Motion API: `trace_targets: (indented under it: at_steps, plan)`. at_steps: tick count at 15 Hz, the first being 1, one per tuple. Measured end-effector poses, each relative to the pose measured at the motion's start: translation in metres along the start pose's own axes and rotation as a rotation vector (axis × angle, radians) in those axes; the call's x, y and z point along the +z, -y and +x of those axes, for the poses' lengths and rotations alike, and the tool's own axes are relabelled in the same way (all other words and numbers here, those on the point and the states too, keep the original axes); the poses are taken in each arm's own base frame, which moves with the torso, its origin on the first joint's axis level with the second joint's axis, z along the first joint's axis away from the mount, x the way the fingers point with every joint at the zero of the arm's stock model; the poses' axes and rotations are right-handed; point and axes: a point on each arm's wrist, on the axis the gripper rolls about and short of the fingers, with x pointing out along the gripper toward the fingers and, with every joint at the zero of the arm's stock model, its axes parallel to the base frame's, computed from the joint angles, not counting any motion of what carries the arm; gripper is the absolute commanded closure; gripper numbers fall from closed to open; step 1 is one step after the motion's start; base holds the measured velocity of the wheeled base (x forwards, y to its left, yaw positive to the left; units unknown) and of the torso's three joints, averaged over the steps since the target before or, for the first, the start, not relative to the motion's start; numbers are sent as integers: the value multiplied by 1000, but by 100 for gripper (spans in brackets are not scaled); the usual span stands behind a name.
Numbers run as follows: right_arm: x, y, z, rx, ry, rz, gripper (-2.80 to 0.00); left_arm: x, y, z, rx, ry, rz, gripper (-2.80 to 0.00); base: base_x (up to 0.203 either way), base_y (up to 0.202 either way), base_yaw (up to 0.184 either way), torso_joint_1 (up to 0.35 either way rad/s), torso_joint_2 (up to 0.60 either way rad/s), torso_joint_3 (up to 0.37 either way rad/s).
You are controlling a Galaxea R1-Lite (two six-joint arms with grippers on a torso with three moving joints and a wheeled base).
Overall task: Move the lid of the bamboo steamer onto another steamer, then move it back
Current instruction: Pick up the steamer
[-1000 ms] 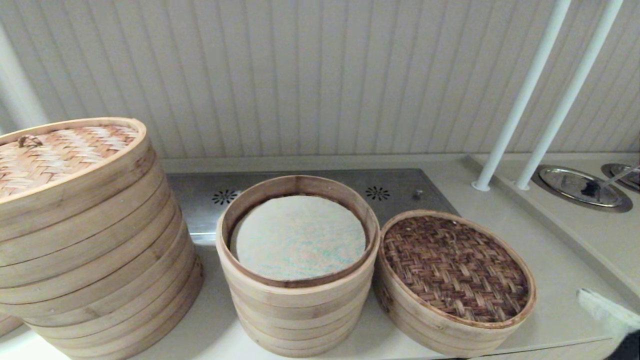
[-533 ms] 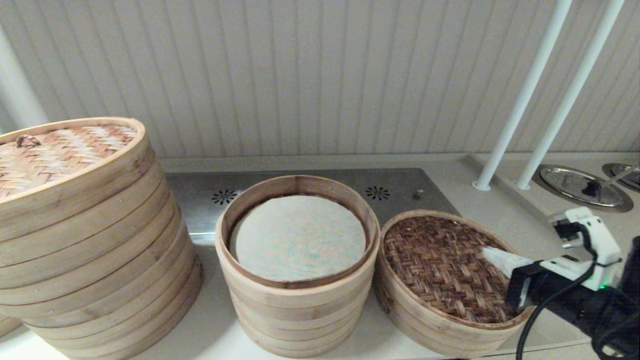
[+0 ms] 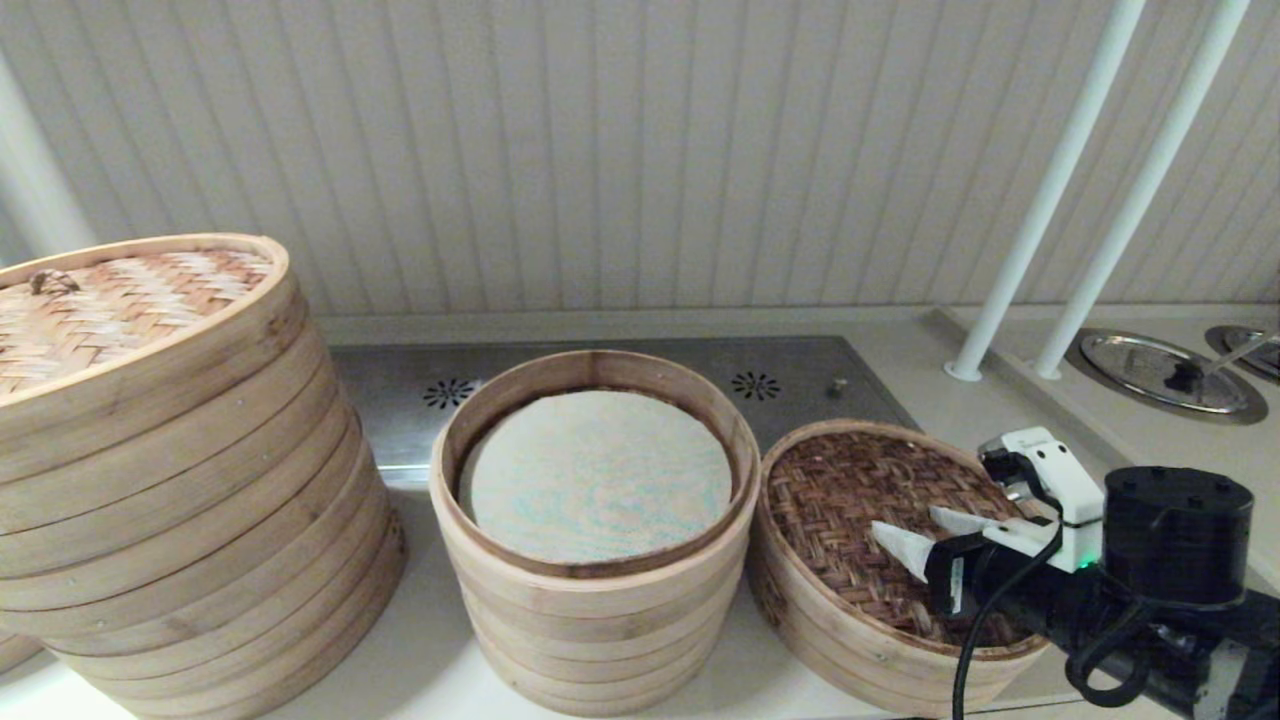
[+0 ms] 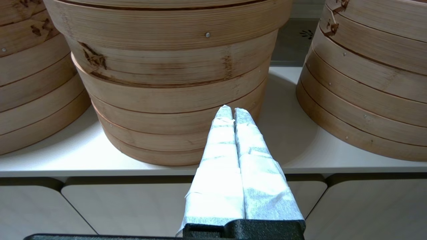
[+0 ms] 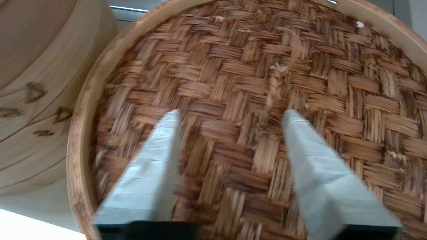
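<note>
The bamboo steamer lid [image 3: 830, 480], dark brown herringbone weave in a pale rim, lies on a pale bamboo wall [image 3: 850, 640] at the right of the counter. The shallow slatted tray does not show as such; whatever is under the lid is hidden. My right gripper [image 3: 905, 520] hovers open just above the lid's near right part, reaching in from the right. In the right wrist view the weave [image 5: 233, 60] fills the space between the spread fingers of my right gripper [image 5: 231, 113], which hold nothing. My left gripper [image 4: 232, 108] is shut and empty, low before the counter edge.
A tall pale stack [image 3: 590, 600] with a whitish liner [image 3: 600, 475] stands touching the lid's steamer on its left. A big wide stack [image 3: 180, 480] with a loop-handled lid [image 3: 100, 300] is far left. White poles [image 3: 1040, 200] and metal dishes [image 3: 1160, 375] are back right.
My right arm came in from the lower right corner and moved left over the dark lid. The lid and the stacks have not moved.
</note>
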Motion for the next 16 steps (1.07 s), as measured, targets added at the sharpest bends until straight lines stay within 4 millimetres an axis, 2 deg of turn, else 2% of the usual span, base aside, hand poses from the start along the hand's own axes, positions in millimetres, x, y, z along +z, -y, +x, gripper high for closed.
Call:
trace_targets:
  at_steps: [12, 13, 16]
  plan:
    - [8, 13, 22, -53, 20, 53, -280, 0, 0, 0, -1, 0, 0, 0, 0, 0, 0, 0, 0, 0]
    - [9, 13, 23, -54, 31, 54, 0, 0, 0, 0, -2, 0, 0, 0, 0, 0, 0, 0, 0, 0]
    - [9, 15, 25, -62, 40, 57, 0, 0, 0, 0, -1, 0, 1, 0, 0, 0, 0, 0, 0, 0]
